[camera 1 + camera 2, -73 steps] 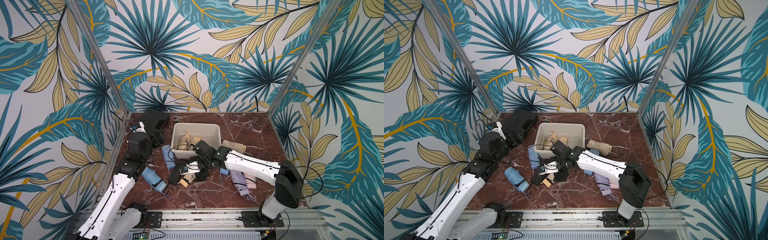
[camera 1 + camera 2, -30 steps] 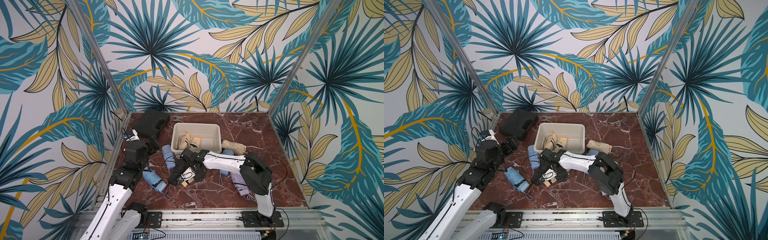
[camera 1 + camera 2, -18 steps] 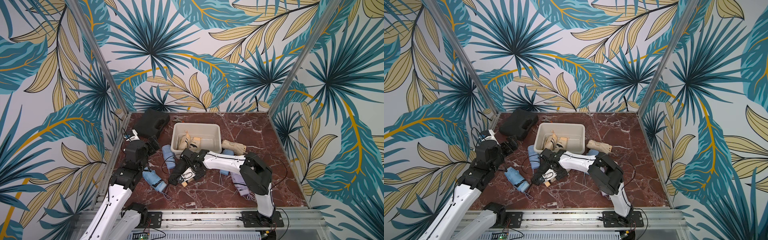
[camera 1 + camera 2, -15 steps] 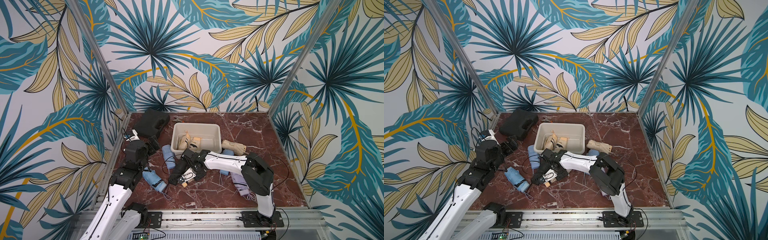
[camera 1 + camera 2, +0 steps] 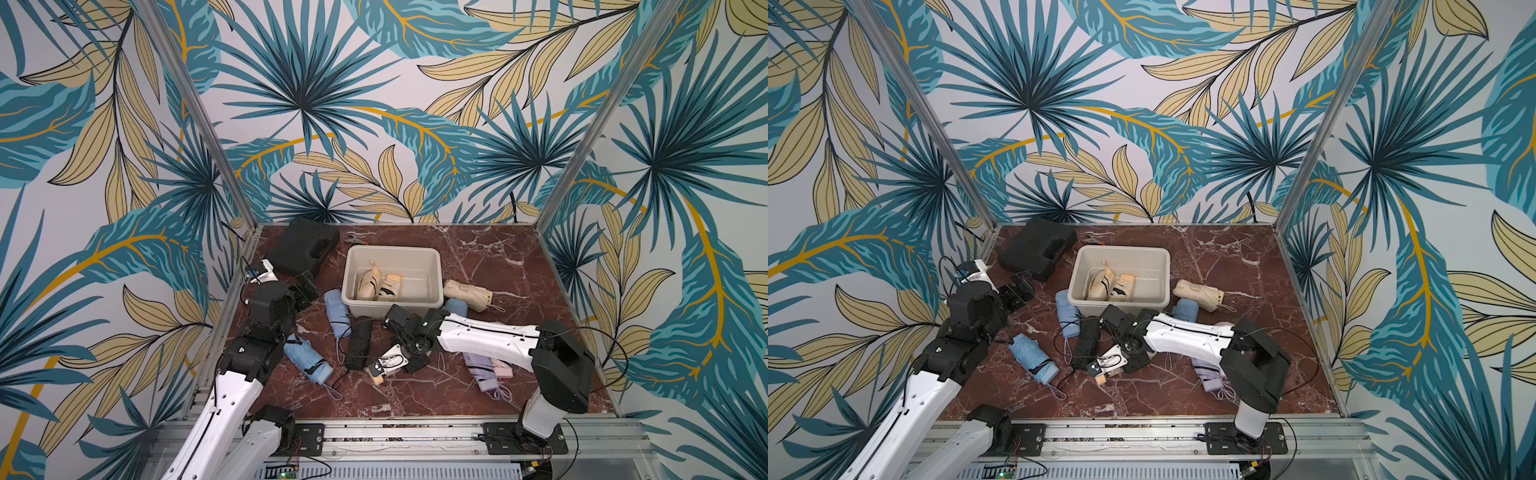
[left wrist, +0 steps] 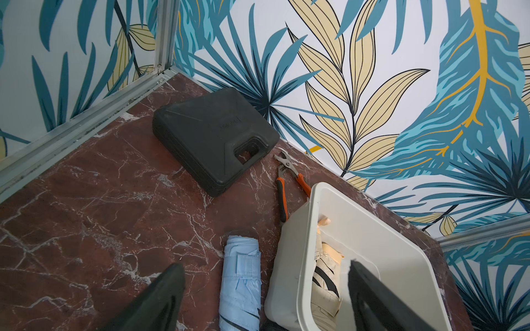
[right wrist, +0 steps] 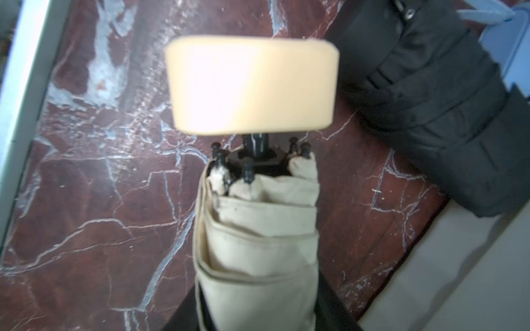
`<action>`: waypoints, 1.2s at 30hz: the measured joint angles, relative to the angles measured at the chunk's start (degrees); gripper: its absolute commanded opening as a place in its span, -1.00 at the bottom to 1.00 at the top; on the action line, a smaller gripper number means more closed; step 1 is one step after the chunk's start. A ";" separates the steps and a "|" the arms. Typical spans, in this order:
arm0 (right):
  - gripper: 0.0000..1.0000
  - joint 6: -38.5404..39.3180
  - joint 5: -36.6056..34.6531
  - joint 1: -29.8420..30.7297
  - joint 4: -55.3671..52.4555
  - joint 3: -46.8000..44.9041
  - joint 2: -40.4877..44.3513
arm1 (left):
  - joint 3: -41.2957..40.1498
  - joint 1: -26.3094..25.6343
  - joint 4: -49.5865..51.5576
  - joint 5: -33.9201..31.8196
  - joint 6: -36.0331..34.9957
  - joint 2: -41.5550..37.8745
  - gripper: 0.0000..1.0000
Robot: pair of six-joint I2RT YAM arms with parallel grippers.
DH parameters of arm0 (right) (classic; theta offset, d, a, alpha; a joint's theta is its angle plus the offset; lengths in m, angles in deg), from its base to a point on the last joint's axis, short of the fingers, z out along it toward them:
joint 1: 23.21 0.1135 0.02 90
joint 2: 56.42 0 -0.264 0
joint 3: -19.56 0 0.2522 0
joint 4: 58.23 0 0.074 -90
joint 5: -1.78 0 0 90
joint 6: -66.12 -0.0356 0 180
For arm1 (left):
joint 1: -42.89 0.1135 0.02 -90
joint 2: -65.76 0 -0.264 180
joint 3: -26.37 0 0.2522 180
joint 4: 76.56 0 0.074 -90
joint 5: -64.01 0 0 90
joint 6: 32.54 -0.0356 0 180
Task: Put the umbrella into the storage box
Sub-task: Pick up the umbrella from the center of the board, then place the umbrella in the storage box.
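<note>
right gripper (image 7: 258, 286): clamped on the beige umbrella (image 7: 258, 229), one dark finger against each side of the folded canopy; low over the worktop (image 5: 415, 399), just in front of the storage box.
beige umbrella: folded, outside the box, its cream handle towards the worktop's front edge; the black umbrella (image 5: 359, 343) lies just beside it. Whether it touches the worktop cannot be told.
storage box (image 5: 390, 248): off-white tub, upright, near the middle of the back edge; two cream umbrellas (image 5: 368, 284) lie inside.
left gripper (image 6: 263, 265): fingers spread wide with nothing between them, near the worktop's left edge, in front of the black case.
black case (image 5: 303, 247): flat in the back left corner.
pliers (image 6: 282, 183): orange-handled, between case and box.
light blue umbrella (image 5: 337, 318): beside the box's left wall.
tan umbrella (image 5: 467, 289): beside the box's right wall.
lilac umbrella (image 5: 482, 370): towards the front right, partly under the right arm.
</note>
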 measured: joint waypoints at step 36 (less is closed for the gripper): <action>-1.00 -75.21 -22.14 -0.22 9.51 17.90 8.41 | -3.74 0.09 0.42 3.63 0.46 -0.42 0.84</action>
